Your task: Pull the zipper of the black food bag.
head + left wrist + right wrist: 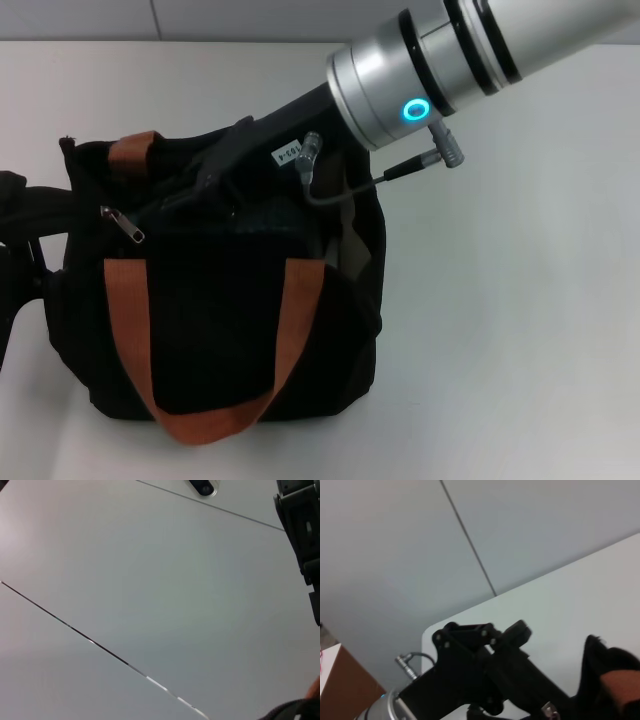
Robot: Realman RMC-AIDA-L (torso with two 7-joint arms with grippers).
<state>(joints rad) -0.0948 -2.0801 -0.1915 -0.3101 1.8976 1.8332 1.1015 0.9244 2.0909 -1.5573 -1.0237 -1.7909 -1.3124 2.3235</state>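
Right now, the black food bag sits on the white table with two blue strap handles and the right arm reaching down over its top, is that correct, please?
Not quite: the strap handles are orange-brown, not blue, as the head view shows. The rest holds: the black food bag sits on the white table, with the right arm reaching down over its top.

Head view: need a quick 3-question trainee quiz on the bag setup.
1. Fill in: the zipper pull lies near the black food bag's ____ end (robot's side).
2. Which arm reaches over the bag's top? A left, B right, C neither.
3. True or false: the bag stands on a white table.
Key: 1 left; 2 B, the right hand; 3 true.
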